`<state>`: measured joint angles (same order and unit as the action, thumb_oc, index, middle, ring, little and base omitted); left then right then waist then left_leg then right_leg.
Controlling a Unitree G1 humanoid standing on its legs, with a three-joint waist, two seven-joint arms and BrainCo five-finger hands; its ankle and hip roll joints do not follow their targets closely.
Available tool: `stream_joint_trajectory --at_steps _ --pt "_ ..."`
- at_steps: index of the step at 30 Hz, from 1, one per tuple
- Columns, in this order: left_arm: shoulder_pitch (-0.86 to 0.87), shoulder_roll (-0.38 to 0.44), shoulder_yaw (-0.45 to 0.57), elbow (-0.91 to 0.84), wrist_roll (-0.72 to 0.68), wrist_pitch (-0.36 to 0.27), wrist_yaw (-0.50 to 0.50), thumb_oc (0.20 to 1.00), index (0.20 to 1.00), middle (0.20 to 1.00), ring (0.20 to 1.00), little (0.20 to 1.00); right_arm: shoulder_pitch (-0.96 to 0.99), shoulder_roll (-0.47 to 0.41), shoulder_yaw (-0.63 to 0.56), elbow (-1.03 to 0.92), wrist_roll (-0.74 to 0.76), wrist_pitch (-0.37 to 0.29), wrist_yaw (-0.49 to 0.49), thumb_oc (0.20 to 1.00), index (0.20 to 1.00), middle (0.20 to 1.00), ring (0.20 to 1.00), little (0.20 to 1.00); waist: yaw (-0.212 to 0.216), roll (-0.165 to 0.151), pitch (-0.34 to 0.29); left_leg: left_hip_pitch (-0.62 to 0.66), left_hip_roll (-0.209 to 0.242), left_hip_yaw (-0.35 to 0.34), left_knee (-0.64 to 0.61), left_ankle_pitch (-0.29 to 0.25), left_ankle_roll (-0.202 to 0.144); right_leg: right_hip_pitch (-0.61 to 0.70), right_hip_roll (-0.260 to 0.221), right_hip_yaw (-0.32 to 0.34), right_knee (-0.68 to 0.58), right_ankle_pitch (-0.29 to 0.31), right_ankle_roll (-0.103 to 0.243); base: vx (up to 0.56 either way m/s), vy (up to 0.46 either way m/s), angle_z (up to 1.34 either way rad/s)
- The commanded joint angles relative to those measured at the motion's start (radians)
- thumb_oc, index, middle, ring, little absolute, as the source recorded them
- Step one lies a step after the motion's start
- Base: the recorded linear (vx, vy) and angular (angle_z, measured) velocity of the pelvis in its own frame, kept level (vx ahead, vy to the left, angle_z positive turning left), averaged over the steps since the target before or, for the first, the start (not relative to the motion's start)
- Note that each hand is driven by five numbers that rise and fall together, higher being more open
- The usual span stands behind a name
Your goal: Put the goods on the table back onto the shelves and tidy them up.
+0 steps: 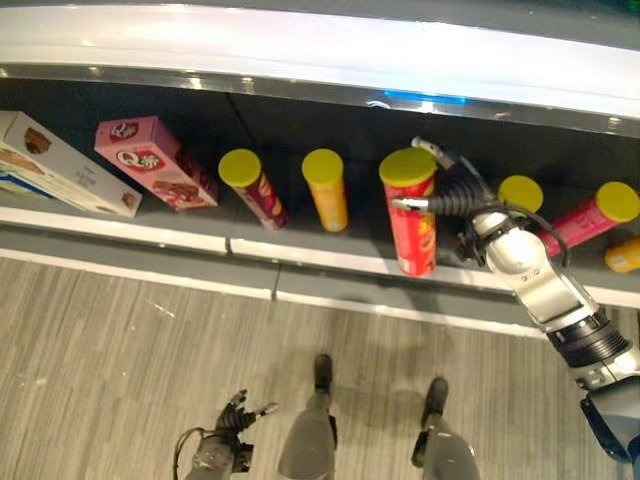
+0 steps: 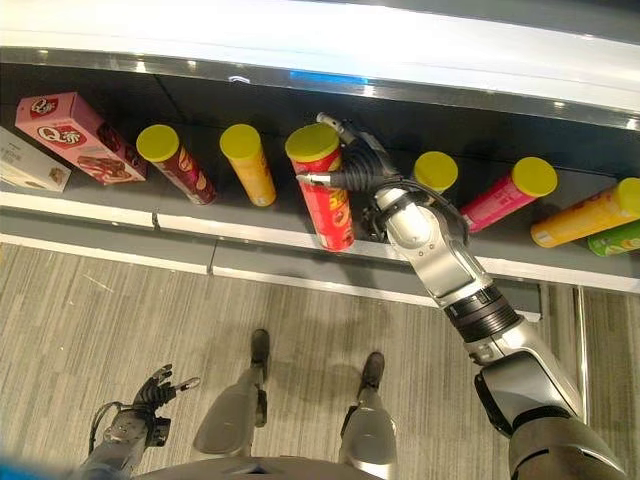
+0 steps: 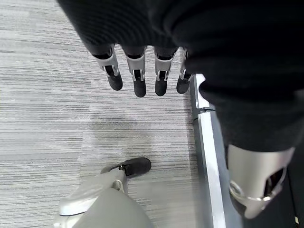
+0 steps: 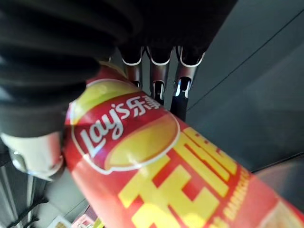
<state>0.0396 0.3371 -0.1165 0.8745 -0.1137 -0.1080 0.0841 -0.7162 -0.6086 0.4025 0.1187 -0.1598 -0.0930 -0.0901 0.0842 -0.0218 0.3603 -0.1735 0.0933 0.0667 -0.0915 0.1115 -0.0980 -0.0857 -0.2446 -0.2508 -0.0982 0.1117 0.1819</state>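
A red chip can [image 1: 413, 215] with a yellow lid is upright in the air at the front edge of the dark shelf [image 1: 200, 240]. My right hand [image 1: 462, 195] holds it near the top, thumb across the front and fingers behind; in the right wrist view the can [image 4: 156, 166] lies against the palm with the fingers [image 4: 159, 80] past it. Low over the striped floor hangs my left hand [image 1: 232, 418], its fingers [image 3: 137, 76] relaxed and holding nothing.
Along the shelf stand a white box [image 1: 60, 165], a pink box [image 1: 155, 162], a dark red can [image 1: 255, 187] and an orange can [image 1: 327, 188]. Right of my hand are a yellow-lidded can [image 1: 520, 192], a pink can [image 1: 585, 218], an orange can [image 2: 585, 213] and a green can [image 2: 618, 240].
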Motion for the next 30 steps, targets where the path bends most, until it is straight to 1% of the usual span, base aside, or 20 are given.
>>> stream_joint_trajectory --at_steps 1,5,11,12,16,17,18,20,22,23,30 --pt "-0.032 0.053 -0.047 0.002 -0.021 -0.022 0.025 1.0 1.0 1.0 1.0 1.0 -0.12 -0.027 -0.037 -0.035 -0.054 -0.023 -0.092 0.2 0.2 0.2 0.2 0.2 0.017 0.003 -0.004 0.022 0.017 -0.033 0.018 -0.081 -0.022 0.021 -0.069 0.005 0.107 -0.097 0.055 0.0 -0.006 0.03" --pt "-0.034 0.05 -0.048 -0.008 -0.025 -0.02 0.031 1.0 1.0 1.0 1.0 1.0 -0.112 -0.029 -0.064 -0.046 -0.106 -0.013 -0.132 0.2 0.2 0.2 0.2 0.2 0.013 0.004 0.002 0.016 0.018 -0.036 0.017 -0.081 -0.021 0.017 -0.067 0.006 0.102 -0.097 0.054 0.0 0.0 0.0" --pt "-0.036 0.038 -0.051 -0.024 -0.025 -0.02 0.048 1.0 1.0 1.0 1.0 1.0 -0.086 0.007 -0.102 -0.075 -0.212 0.002 -0.205 0.2 0.2 0.2 0.2 0.2 0.009 0.009 0.011 0.014 0.018 -0.035 0.017 -0.083 -0.02 0.014 -0.065 0.007 0.101 -0.1 0.053 0.0 0.0 0.0" --pt "-0.036 0.038 -0.051 -0.024 -0.025 -0.02 0.048 1.0 1.0 1.0 1.0 1.0 -0.086 0.008 -0.102 -0.076 -0.213 0.002 -0.205 0.2 0.2 0.2 0.2 0.2 0.009 0.009 0.011 0.014 0.018 -0.035 0.017 -0.083 -0.02 0.014 -0.065 0.007 0.101 -0.1 0.053 0.0 0.0 0.0" --pt "-0.039 0.026 -0.063 -0.04 -0.027 -0.019 0.071 1.0 1.0 1.0 1.0 1.0 -0.081 0.053 -0.121 -0.085 -0.278 0.021 -0.269 0.2 0.2 0.2 0.2 0.2 0.009 0.012 0.019 0.012 0.019 -0.039 0.018 -0.083 -0.019 0.014 -0.064 0.005 0.101 -0.101 0.052 0.0 0.0 0.0" --pt "-0.038 0.027 -0.063 -0.04 -0.027 -0.019 0.071 1.0 1.0 1.0 1.0 1.0 -0.081 0.053 -0.121 -0.085 -0.279 0.021 -0.269 0.2 0.2 0.2 0.2 0.2 0.009 0.011 0.019 0.012 0.019 -0.039 0.018 -0.083 -0.019 0.015 -0.065 0.004 0.101 -0.101 0.052 -0.03 0.001 0.01" --pt "-0.042 0.024 -0.069 -0.052 -0.034 -0.019 0.082 1.0 1.0 1.0 1.0 1.0 -0.088 0.071 -0.13 -0.087 -0.302 0.031 -0.301 0.2 0.2 0.2 0.2 0.2 0.009 0.011 0.022 0.009 0.02 -0.043 0.018 -0.082 -0.019 0.012 -0.065 0.004 0.102 -0.101 0.051 0.0 0.0 0.0" --pt "-0.045 0.021 -0.075 -0.063 -0.039 -0.016 0.091 1.0 1.0 1.0 1.0 1.0 -0.094 0.094 -0.136 -0.091 -0.327 0.043 -0.329 0.2 0.2 0.2 0.2 0.2 0.013 0.012 0.025 0.005 0.02 -0.046 0.018 -0.082 -0.019 0.009 -0.065 0.003 0.103 -0.101 0.051 -0.03 0.005 0.03" --pt "-0.046 0.023 -0.078 -0.067 -0.04 -0.016 0.095 1.0 1.0 1.0 1.0 1.0 -0.097 0.099 -0.136 -0.089 -0.338 0.045 -0.34 0.2 0.2 0.2 0.2 0.2 0.015 0.013 0.026 0.004 0.02 -0.049 0.018 -0.082 -0.019 0.009 -0.064 0.002 0.104 -0.101 0.051 -0.02 0.008 0.09" --pt "-0.052 0.022 -0.084 -0.077 -0.045 -0.018 0.105 1.0 1.0 1.0 1.0 1.0 -0.112 0.113 -0.137 -0.08 -0.357 0.055 -0.368 0.2 0.2 0.2 0.2 0.2 0.02 0.015 0.031 -0.002 0.02 -0.053 0.018 -0.08 -0.019 0.005 -0.065 -0.001 0.104 -0.1 0.052 -0.02 0.018 0.11" --pt "-0.06 0.025 -0.099 -0.115 -0.068 -0.022 0.122 1.0 1.0 1.0 1.0 1.0 -0.125 0.13 -0.156 -0.054 -0.369 0.072 -0.437 0.2 0.2 0.2 0.2 0.2 0.034 0.025 0.04 -0.028 0.019 -0.07 0.018 -0.074 -0.022 -0.004 -0.061 -0.015 0.103 -0.097 0.052 -0.01 0.005 0.03"
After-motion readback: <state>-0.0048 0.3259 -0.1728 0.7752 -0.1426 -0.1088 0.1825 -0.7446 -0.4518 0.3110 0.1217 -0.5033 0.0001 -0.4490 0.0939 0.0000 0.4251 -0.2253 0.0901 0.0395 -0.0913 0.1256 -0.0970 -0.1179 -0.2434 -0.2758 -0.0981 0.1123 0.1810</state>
